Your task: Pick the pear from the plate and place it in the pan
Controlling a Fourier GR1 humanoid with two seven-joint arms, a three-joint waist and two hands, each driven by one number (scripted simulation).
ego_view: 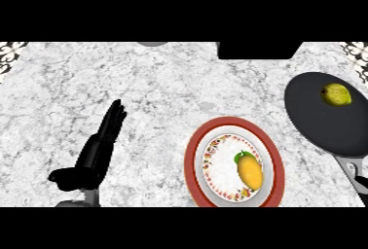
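Observation:
A yellow-green pear [336, 94] lies inside the black pan [316, 121] at the right, near its far rim. The red-rimmed patterned plate [197, 155] sits at lower centre and carries an orange mango-like fruit [249, 168] with a green leaf. My left hand [108, 129] stands at the left with straight fingers pointing away over the marble counter, holding nothing. My right hand does not show in the view.
The pan's grey handle [352, 170] runs down toward the lower right edge. A dark block [259, 50] sits at the counter's far edge, and a grey round object [152, 44] peeks in at the top.

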